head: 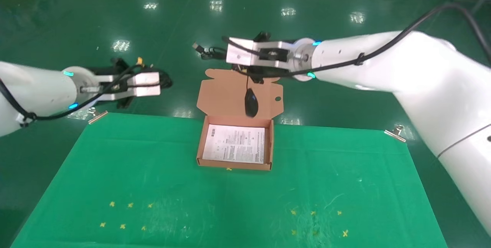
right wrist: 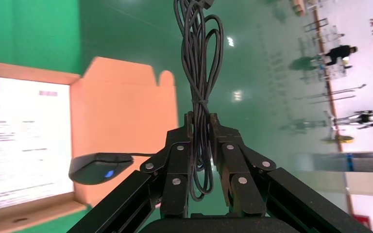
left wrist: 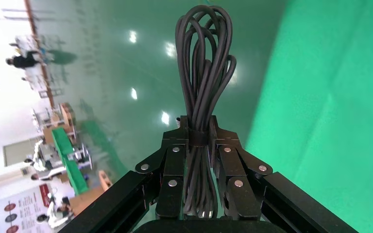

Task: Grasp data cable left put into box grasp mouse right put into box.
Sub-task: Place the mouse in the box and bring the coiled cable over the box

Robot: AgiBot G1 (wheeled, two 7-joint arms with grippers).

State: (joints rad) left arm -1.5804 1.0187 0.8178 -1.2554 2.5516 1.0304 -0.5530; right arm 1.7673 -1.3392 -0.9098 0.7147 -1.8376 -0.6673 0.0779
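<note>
The green worktop carries only the box, which sits at its far edge with the lid folded back and a white printed sheet lying in its base. Above the raised lid the right hand is clamped on the bundled cord of the mouse, so the mouse itself hangs free on a short length of cord, level with the lid and just behind the box's back wall rather than over the sheet; the right wrist view shows the cord bundle pinched between the closed fingers and the mouse dangling beside the lid. Off to the left, beyond the worktop's far corner, the left hand is closed around the data cable, gripping the coil near its band with the loops sticking out past the fingertips. In my judgement the step in hand is lowering the mouse into the box, and doing it well means drawing the right hand towards the robot until the mouse hangs over the middle of the sheet, letting any swing die out, then descending until the mouse rests on the base before releasing, so the cord falls inside the walls and not across the lid. The left arm is best kept clear of the box until the right has finished.
</note>
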